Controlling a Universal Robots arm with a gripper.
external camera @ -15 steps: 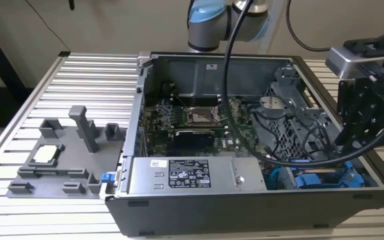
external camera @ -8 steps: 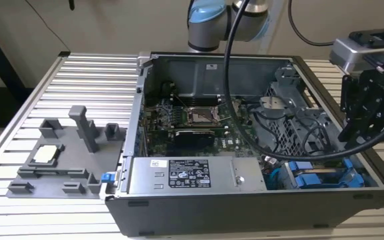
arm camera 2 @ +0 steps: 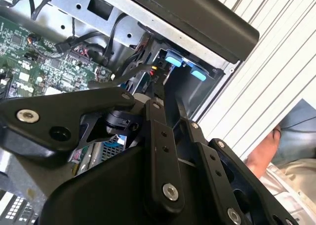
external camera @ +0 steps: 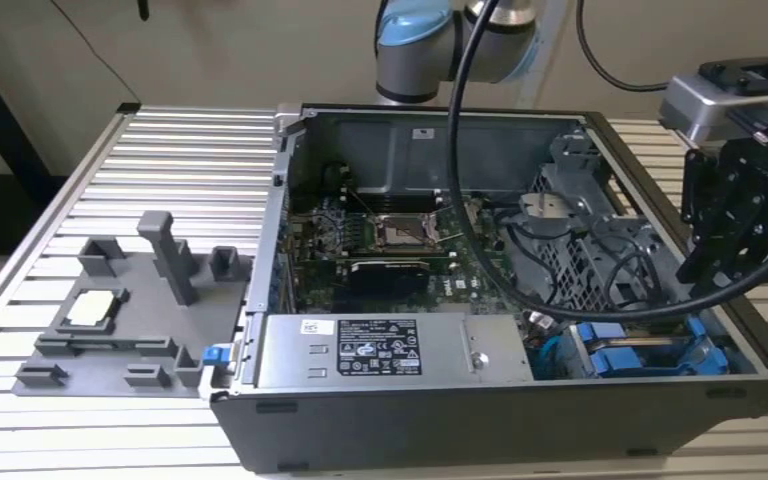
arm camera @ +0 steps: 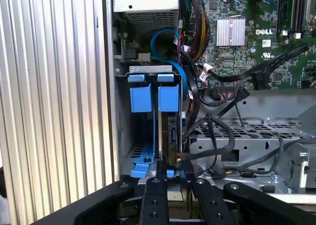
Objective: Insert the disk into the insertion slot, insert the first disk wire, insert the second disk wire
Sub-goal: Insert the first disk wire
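In the first wrist view the disk (arm camera: 171, 134) stands edge-on in the insertion slot (arm camera: 140, 138) of the grey drive cage, with blue carrier tabs (arm camera: 148, 97) at its end. My gripper (arm camera: 176, 169) hovers just over the disk's end with its fingers (arm camera: 154, 185) drawn close together. A black disk wire (arm camera: 217, 136) curves from the cage to a plug right at the fingertips; whether the plug is pinched is hidden. The exterior view places the gripper (external camera: 704, 262) over the case's right side, above the blue bay (external camera: 644, 350). The second wrist view has the gripper (arm camera 2: 160, 87) pointing at the blue tabs (arm camera 2: 176, 60).
The open computer case (external camera: 491, 420) lies on a ribbed aluminium table (external camera: 184, 140). A grey labelled power-supply box (external camera: 371, 350) sits beside the bay, with the motherboard (external camera: 398, 240) behind. A grey fixture (external camera: 131, 310) stands on the exterior view's left. A person's hand (arm camera 2: 269, 148) is beside the table.
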